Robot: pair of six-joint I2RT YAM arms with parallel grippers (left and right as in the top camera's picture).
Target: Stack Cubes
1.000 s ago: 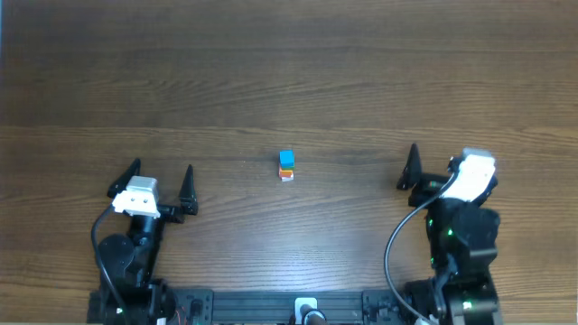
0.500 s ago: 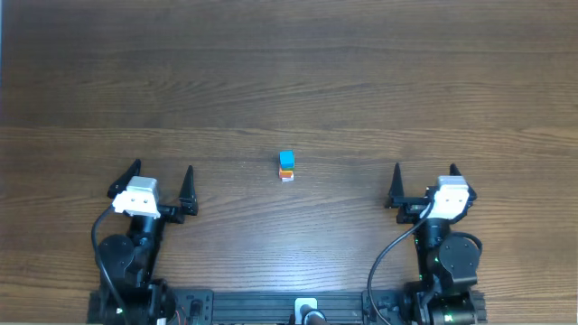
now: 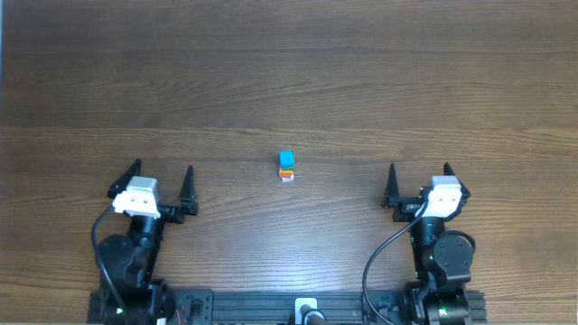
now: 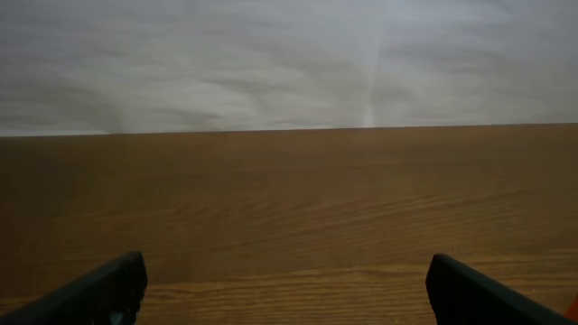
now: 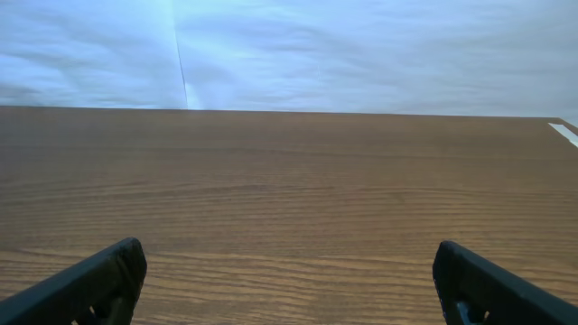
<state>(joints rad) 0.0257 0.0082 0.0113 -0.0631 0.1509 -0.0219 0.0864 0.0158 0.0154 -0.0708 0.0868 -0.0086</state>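
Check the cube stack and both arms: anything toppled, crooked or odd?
Nothing stands out. The small blue cube sits squarely on the small orange cube at the middle of the brown wooden table, the stack upright. The left arm and right arm rest near their bases, jaws open, well apart from it.

A dark brown wooden table (image 3: 289, 72) with horizontal grain filled the top view. A faint horizontal line (image 3: 289, 127) crossed its surface at mid-height, and the wood below it was slightly lighter. A thin pale strip (image 3: 1, 54) ran along the upper left edge of that frame.

In both wrist views, the table's far edge met a pale, wrinkled backdrop (image 4: 226, 63) across the upper part of the frame. The right wrist view showed a vertical crease (image 5: 179, 54) in the backdrop at upper left. A small white strip (image 5: 564, 133) sat at the right edge, near the table's far edge.
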